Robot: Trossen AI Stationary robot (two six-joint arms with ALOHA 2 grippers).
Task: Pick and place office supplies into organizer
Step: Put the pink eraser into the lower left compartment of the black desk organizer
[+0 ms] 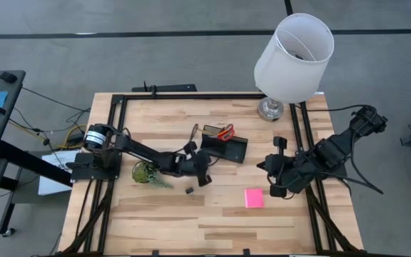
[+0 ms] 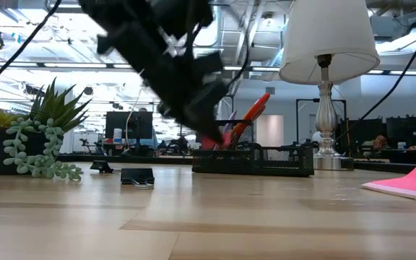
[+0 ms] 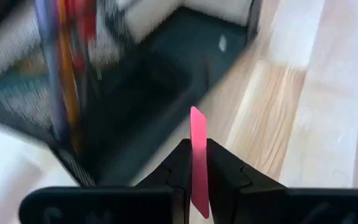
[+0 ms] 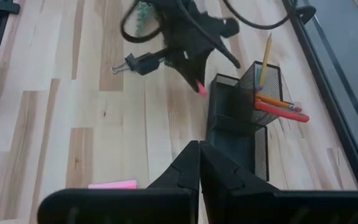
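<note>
Light wooden table [image 1: 212, 221] with black organizer [image 1: 225, 145], pink sticky pad [image 1: 254, 198], black clip [image 1: 189, 190], lamp [image 1: 291, 64], green plant [image 1: 147, 173]

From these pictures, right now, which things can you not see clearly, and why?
- High view: what the left gripper holds is hidden under the arm; the left wrist view shows a pink eraser.
- Left wrist view: the organizer and its pens are blurred.
- Low view: the left arm covers part of the organizer; the sticky pad is cut by the edge.
- High view: the black clip is too small for detail.
</note>
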